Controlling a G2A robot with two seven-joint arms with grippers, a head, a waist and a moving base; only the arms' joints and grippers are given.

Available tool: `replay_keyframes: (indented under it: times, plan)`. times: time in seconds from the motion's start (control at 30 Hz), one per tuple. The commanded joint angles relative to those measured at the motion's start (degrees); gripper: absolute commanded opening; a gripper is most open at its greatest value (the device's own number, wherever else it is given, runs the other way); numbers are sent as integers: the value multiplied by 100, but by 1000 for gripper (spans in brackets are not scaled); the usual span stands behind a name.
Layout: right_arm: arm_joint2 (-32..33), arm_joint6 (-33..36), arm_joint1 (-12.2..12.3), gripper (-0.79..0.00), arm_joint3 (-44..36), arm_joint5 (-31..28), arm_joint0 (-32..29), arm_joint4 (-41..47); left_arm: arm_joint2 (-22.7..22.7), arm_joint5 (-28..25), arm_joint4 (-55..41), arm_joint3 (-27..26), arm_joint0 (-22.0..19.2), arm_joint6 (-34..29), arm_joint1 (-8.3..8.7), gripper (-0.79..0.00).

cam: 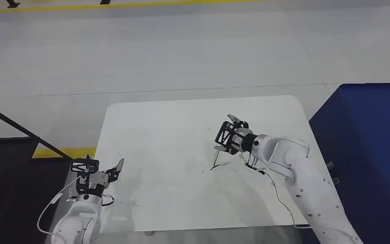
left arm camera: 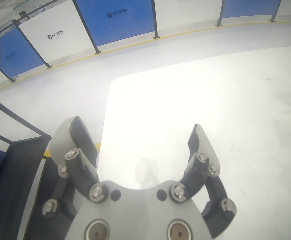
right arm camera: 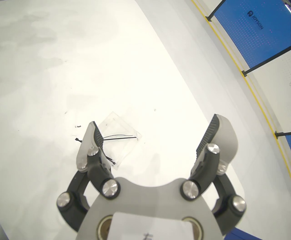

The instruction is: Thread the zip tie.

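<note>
A thin black zip tie (right arm camera: 120, 137) lies across a small clear plastic square (right arm camera: 124, 134) on the white table (cam: 164, 134); from the top view the zip tie (cam: 217, 160) shows near the table's middle. My right gripper (right arm camera: 154, 131) hovers well above the table, open, with one finger (right arm camera: 94, 136) covering part of the tie. A second black strand (right arm camera: 109, 161) runs by the square's near corner. My left gripper (left arm camera: 136, 138) is open with nothing between its fingers, at the table's near left edge, where the top view also shows the left gripper (cam: 106, 171).
A tiny black speck (right arm camera: 78, 126) lies on the table near the tie. Blue and white barrier panels (left arm camera: 118, 20) stand on the floor beyond the table. A blue panel (cam: 359, 140) stands at the table's right side.
</note>
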Motion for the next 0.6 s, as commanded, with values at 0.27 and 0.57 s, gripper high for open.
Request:
replay_keyframes:
  times: [0.27, 0.57]
  plan:
    - [-55, 200, 35, 0, 408, -818, 281, 239, 0, 0, 0, 0, 0, 0, 0, 0]
    - [-1292, 1259, 122, -12, 1604, -2054, 1569, 1904, 0, 0, 0, 0, 0, 0, 0, 0]
